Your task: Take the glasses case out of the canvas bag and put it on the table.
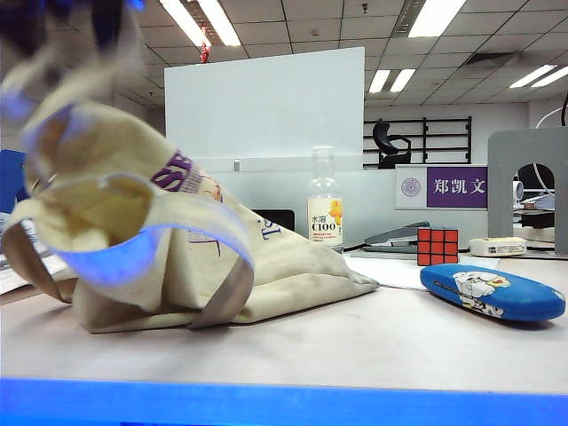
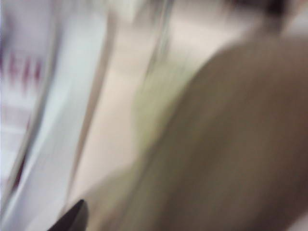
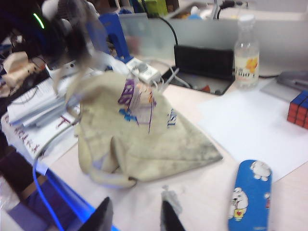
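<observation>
The beige canvas bag [image 1: 293,257] [image 3: 144,134] lies slumped on the table [image 1: 355,346], with its open mouth and straps pulled up at the left. My left gripper [image 1: 75,40] is a blur at the raised rim and appears shut on the cloth. In the left wrist view only one dark finger [image 2: 73,219] shows against blurred bag cloth [image 2: 231,144]. The blue glasses case [image 1: 493,293] [image 3: 250,197] lies flat on the table to the right of the bag, free of both grippers. My right gripper [image 3: 136,202] hangs open above the table, between bag and case, with nothing in it.
Behind the bag stands a clear bottle [image 1: 325,209] [image 3: 246,53]. A red Rubik's cube [image 1: 437,246] [image 3: 299,108] and a stapler [image 1: 399,238] sit by a white paper sheet [image 1: 390,271]. Papers [image 3: 33,110] lie left of the bag. The table's front edge [image 1: 266,404] glows blue.
</observation>
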### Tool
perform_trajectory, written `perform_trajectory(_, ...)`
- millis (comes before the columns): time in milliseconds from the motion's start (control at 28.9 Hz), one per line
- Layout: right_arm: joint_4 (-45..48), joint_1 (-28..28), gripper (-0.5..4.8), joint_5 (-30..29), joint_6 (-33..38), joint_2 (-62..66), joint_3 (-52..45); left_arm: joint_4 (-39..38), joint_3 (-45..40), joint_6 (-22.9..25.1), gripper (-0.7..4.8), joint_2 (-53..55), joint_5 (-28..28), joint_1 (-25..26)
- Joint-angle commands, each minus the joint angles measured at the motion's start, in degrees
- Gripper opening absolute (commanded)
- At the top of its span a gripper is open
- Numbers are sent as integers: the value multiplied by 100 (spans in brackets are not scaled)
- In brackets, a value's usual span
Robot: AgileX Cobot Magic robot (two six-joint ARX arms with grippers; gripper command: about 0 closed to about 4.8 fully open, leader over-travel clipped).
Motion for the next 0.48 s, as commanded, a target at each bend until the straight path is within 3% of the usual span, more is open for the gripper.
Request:
perform_trajectory(35, 20, 4, 135, 39, 42, -254, 28, -337, -702, 498, 278, -273, -960, -79)
perform_trajectory(173, 48, -11, 135, 149, 42, -461, 28, 122, -1434, 109, 279, -820, -695, -107)
perform_trajectory(346, -70, -2, 135, 61, 37, -472, 28, 507, -2109, 111, 306, -1659, -848, -109)
perform_trajectory(485, -160, -2, 135, 46, 37, -472, 26, 1244, -2708, -326, 304, -2903, -1025, -111)
